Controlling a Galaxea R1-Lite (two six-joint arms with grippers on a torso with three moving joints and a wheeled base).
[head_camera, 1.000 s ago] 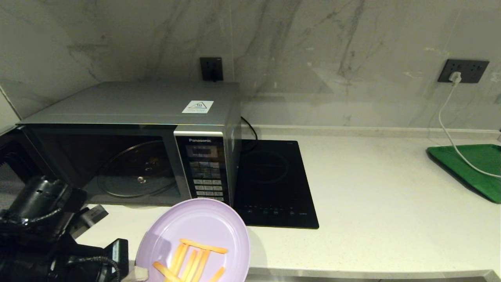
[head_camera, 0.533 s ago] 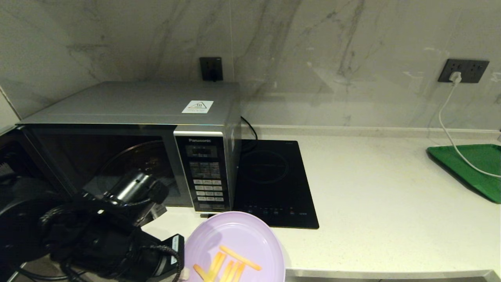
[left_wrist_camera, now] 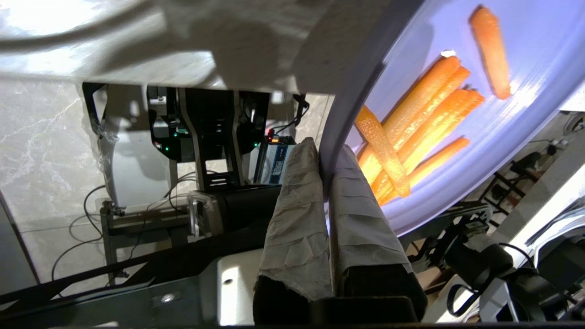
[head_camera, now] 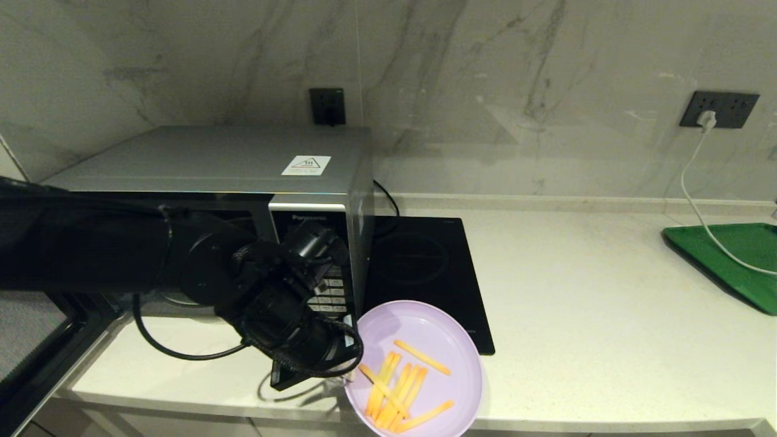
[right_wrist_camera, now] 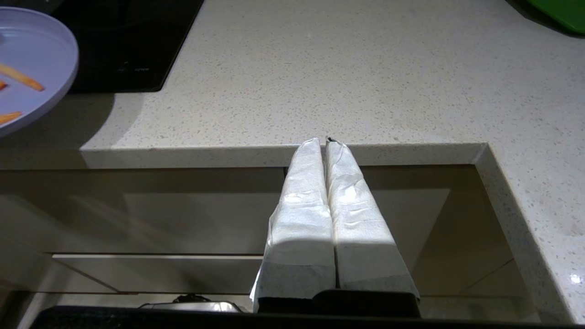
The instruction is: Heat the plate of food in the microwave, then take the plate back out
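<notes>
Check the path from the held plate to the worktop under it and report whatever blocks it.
Nothing visible blocks it. The left gripper has its jaws shut on the rim of the plate of food, which hangs over the front edge of the pale worktop, beside the induction hob. The microwave door stands open. The right gripper is parked below the counter edge.

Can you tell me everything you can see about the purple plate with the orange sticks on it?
The plate of food is round, pale lilac, smooth like plastic, with a raised rim. Several thin orange-yellow sticks lie on it, mostly side by side, some crossing. The left gripper is shut on its rim, one finger inside, one outside. It hangs over the countertop's front edge, in front of the microwave and partly over the black hob.
</notes>
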